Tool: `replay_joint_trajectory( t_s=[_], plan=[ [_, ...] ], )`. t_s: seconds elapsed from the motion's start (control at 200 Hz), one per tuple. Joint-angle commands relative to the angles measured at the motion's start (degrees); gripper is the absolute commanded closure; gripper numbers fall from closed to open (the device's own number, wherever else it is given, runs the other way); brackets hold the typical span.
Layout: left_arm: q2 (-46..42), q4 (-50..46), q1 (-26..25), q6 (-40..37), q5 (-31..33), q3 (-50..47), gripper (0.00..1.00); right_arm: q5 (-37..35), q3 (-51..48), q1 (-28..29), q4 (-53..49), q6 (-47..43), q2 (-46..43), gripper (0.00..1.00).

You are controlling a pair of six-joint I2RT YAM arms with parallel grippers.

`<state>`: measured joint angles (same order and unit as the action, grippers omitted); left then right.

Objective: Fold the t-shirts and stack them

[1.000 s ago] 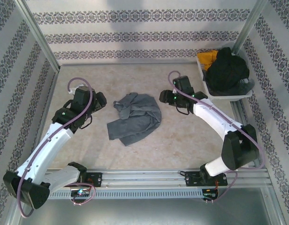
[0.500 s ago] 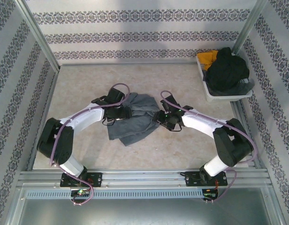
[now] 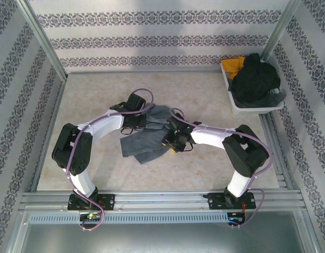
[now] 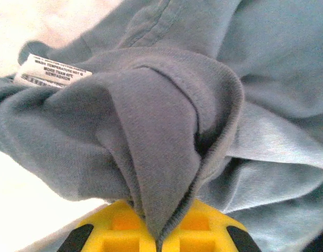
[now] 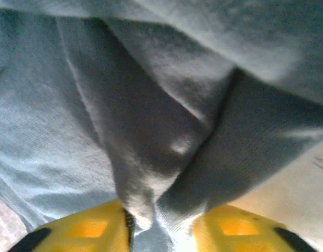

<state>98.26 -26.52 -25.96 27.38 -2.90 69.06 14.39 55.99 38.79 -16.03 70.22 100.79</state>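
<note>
A slate blue-grey t-shirt (image 3: 149, 139) lies crumpled in the middle of the table. My left gripper (image 3: 140, 122) is at its upper left edge. In the left wrist view the left gripper (image 4: 159, 233) is shut, its yellow fingers (image 4: 117, 226) pinching a fold of the blue-grey t-shirt (image 4: 167, 131) near a white care label (image 4: 51, 72). My right gripper (image 3: 171, 138) is at the shirt's right side. In the right wrist view the right gripper (image 5: 162, 228) is closing on a bunched wad of the same t-shirt (image 5: 151, 121). A black t-shirt (image 3: 255, 79) and a mustard yellow t-shirt (image 3: 233, 66) lie heaped in the tray.
The white plastic tray (image 3: 249, 110) stands at the back right corner, against the patterned wall. Bare beige tabletop (image 3: 99, 84) surrounds the blue-grey shirt. A metal rail (image 3: 162, 199) runs along the near edge by the arm bases.
Both arms swung in from the sides onto the blue-grey shirt. Both grippers were open before; the left has closed on its cloth, and the right is still closing.
</note>
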Motion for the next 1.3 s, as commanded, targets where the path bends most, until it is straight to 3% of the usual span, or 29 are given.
replay_joint_trajectory(
  t_s=[0.0, 0.235, 0.435, 0.684, 0.874, 1.119, 1.174, 1.299],
  plan=[
    [-5.99, -0.37, 1.59, 1.78, 0.29, 2.65, 1.00, -2.36, 1.22, -0.58, -2.16, 0.23, 0.46, 0.97],
    [-10.90, 1.66, 10.69, 7.13, -8.40, 8.75, 1.00, -11.23, 6.13, -5.85, -11.52, -16.00, -8.62, 1.00],
    [-10.45, 7.02, 17.60, 11.80, -15.60, 18.20, 1.00, -14.12, 18.70, -13.87, -15.80, -32.48, -12.34, 1.00],
    [-12.49, 9.59, 22.08, 16.30, -12.94, 25.43, 1.00, -18.46, 34.12, -16.48, -17.00, -46.73, -14.43, 1.00],
    [-21.45, 9.79, 22.28, 16.63, -7.66, 15.09, 1.00, -19.67, 27.28, -16.53, -15.34, -49.04, -20.91, 1.00],
    [-30.55, 2.70, 22.22, 21.14, -8.27, -7.03, 1.00, -14.87, 9.51, -17.14, -14.84, -44.48, -24.57, 1.00],
    [-31.11, -0.98, 22.18, 20.54, -6.56, -10.70, 0.91, -11.50, 6.58, -17.40, -14.13, -43.77, -23.04, 0.99],
    [-30.30, -3.06, 22.30, 17.86, -6.64, -16.38, 0.53, -6.52, 6.46, -17.41, -18.25, -41.53, -17.55, 0.65]
  ],
)
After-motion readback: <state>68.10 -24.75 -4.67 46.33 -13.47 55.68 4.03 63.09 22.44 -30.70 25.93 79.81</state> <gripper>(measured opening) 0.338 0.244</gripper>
